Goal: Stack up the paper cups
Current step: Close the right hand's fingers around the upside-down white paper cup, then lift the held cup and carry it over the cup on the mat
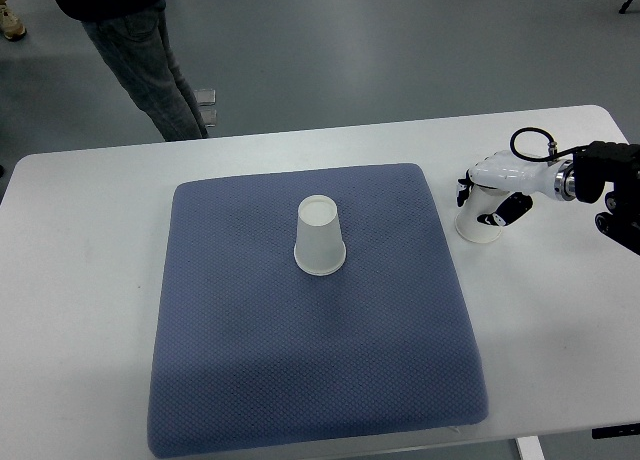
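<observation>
A white paper cup (pixel 320 238) stands upside down near the middle of the blue-grey mat (pixel 250 360). A second white paper cup (pixel 478 226) stands upside down on the white table just right of the mat. My right hand (pixel 492 192) comes in from the right edge and its fingers are curled around this second cup, which rests on the table. The hand hides the cup's top. The left arm is out of view.
The white table (pixel 90 280) holds the mat, with bare table on both sides. A person's legs (pixel 150 60) stand on the grey floor beyond the table's far left edge.
</observation>
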Motion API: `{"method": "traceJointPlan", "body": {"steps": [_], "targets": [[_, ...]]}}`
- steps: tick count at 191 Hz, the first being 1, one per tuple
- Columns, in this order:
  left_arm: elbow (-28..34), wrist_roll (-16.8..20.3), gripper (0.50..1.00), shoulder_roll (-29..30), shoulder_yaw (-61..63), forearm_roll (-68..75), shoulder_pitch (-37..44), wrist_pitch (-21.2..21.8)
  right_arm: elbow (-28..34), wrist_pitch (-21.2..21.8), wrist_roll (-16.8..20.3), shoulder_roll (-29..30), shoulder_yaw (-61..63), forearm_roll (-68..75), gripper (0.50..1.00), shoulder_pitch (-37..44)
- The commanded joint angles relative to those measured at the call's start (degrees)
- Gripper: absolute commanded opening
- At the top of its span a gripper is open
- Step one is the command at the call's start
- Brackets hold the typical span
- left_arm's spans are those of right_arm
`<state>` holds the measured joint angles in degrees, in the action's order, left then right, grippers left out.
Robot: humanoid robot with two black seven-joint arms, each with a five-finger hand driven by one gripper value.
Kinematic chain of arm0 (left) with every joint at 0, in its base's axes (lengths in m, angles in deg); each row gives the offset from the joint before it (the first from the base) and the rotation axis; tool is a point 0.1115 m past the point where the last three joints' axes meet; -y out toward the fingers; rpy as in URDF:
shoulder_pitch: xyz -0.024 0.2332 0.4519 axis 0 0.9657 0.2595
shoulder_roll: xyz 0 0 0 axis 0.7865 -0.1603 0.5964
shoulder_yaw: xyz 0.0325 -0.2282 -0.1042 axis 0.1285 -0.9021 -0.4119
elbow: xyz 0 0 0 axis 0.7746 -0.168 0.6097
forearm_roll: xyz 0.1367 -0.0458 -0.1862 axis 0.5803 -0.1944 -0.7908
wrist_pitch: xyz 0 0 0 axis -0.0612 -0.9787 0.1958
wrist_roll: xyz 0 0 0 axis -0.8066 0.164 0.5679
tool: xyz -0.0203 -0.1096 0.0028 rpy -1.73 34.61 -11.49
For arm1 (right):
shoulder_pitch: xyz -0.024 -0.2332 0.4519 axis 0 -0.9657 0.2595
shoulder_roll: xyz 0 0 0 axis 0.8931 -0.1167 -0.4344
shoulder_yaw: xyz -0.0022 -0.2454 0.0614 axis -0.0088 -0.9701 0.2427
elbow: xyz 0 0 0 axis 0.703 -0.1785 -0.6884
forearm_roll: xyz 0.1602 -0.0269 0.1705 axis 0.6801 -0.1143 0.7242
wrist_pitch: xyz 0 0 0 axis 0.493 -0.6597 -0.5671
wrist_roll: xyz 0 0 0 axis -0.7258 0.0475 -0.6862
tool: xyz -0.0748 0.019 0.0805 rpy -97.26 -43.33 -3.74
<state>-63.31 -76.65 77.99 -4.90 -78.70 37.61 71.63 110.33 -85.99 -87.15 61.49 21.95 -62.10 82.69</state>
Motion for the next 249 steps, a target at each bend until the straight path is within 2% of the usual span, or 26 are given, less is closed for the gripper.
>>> {"method": "traceJointPlan", "body": {"steps": [1,118,170,212,249], "targets": [[0.0,0.0,1.000,0.0,0.0,0.0,0.0,0.0,0.0,0.6,0.0,0.0,0.0,0.0,0.500,0.0],[0.0,0.0,1.000,0.0,0.0,0.0,0.0,0.0,0.3,3.0,0.0,-0.6,0.8,0.5,0.500,3.1],[0.0,0.0,1.000,0.0,0.0,0.0,0.0,0.0,3.5,7.2,-1.7,-2.0,1.0,1.8,0.500,9.7],[-0.1,0.0,1.000,0.0,0.0,0.0,0.0,0.0,11.2,13.1,-1.7,-2.7,2.6,4.2,0.500,14.9],[0.0,0.0,1.000,0.0,0.0,0.0,0.0,0.0,14.7,19.0,-1.1,-1.3,8.9,4.3,0.500,16.5]]}}
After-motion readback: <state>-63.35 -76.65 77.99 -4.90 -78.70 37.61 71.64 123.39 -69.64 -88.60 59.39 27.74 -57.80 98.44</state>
